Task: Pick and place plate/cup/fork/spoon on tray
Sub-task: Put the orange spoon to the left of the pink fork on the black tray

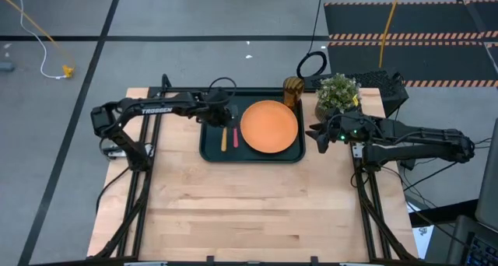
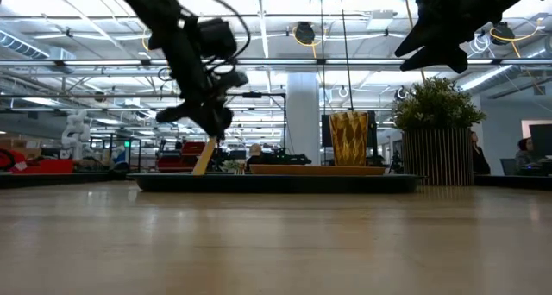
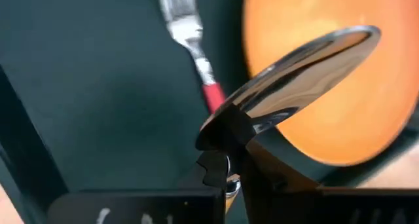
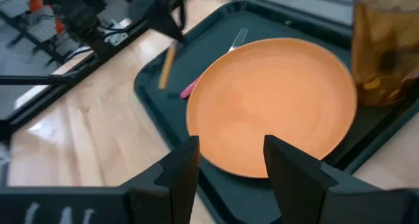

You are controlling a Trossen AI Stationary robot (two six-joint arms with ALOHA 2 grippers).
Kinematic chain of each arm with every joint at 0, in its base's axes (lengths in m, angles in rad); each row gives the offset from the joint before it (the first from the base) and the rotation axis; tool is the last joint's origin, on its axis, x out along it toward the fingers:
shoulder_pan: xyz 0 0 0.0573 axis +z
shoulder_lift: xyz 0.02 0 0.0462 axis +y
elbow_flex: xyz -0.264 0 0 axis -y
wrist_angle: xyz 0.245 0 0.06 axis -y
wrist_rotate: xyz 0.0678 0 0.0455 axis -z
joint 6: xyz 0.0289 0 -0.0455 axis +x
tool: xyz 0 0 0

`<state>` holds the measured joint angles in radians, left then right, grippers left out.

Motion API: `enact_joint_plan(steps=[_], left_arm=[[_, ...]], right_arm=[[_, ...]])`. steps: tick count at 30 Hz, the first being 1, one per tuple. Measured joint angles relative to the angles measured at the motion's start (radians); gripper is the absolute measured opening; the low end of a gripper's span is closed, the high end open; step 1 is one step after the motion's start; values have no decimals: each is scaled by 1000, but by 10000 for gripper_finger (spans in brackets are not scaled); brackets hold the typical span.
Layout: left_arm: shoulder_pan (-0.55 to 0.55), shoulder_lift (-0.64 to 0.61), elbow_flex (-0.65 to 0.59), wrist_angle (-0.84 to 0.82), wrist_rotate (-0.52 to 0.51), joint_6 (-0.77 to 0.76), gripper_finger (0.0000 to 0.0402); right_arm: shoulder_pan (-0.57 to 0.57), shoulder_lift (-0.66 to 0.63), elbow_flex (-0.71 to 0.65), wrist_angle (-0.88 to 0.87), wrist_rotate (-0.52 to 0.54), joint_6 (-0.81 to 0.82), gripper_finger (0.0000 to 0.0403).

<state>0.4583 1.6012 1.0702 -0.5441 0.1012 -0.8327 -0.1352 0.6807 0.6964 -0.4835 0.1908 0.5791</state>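
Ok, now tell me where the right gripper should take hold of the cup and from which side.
Grip the cup across its side walls, near the rim, coming down from above. It stands upright in the far right corner of the tray, with the plant close on one side and the plate on the other, so a sideways approach probably lacks room.

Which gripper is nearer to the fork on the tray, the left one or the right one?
Left. The left gripper, shut on the spoon, hangs just above the fork. The right gripper waits open beyond the plate, off the tray's right edge.
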Motion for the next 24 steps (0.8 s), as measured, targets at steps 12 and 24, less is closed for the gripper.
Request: enact_joint_plan(steps=[12, 24], left_arm=[[123, 4, -147, 191, 29, 14, 18], [130, 4, -154, 202, 2, 64, 20]], right_arm=[[0, 0, 0, 0, -35, 81, 164], [0, 0, 0, 39, -36, 82, 164]])
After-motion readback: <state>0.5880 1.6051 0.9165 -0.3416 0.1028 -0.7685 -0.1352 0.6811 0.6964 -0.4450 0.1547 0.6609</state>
